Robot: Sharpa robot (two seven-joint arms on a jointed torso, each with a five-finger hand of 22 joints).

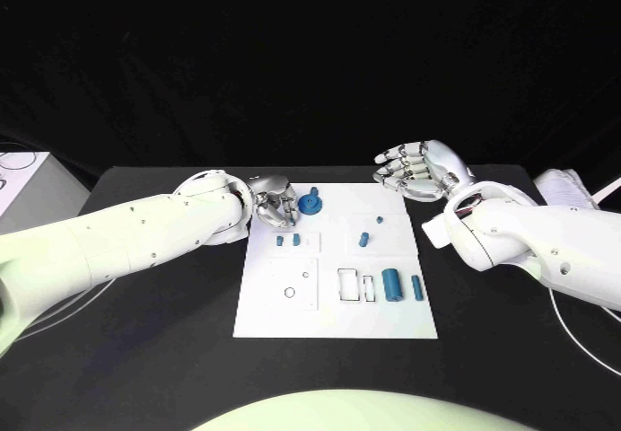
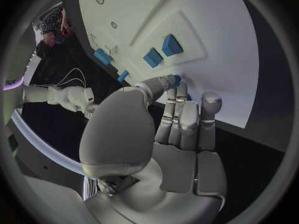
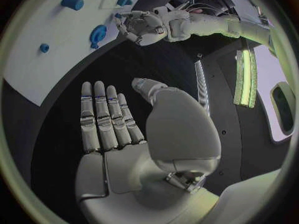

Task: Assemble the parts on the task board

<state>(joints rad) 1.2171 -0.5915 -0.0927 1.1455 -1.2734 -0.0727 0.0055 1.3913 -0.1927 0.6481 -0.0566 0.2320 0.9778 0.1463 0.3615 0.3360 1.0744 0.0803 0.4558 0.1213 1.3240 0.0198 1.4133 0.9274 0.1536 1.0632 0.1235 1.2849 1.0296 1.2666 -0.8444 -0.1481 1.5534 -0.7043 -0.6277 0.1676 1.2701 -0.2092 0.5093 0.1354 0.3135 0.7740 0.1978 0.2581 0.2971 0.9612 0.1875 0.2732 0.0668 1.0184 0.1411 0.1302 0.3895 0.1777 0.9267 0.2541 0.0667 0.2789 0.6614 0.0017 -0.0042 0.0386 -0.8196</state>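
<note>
Right now my left hand [image 1: 272,201] is just beside the round blue plastic wheel part [image 1: 310,204], upper centre; right hand [image 1: 416,171] hovers spread, holding nothing.

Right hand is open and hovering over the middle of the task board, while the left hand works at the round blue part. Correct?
Not quite. The right hand is open, but the head view shows it off the task board, over the black table beyond the board's far right corner. The left hand is at the round blue part.

No text, labels or numbers readable — none anywhere.
</note>
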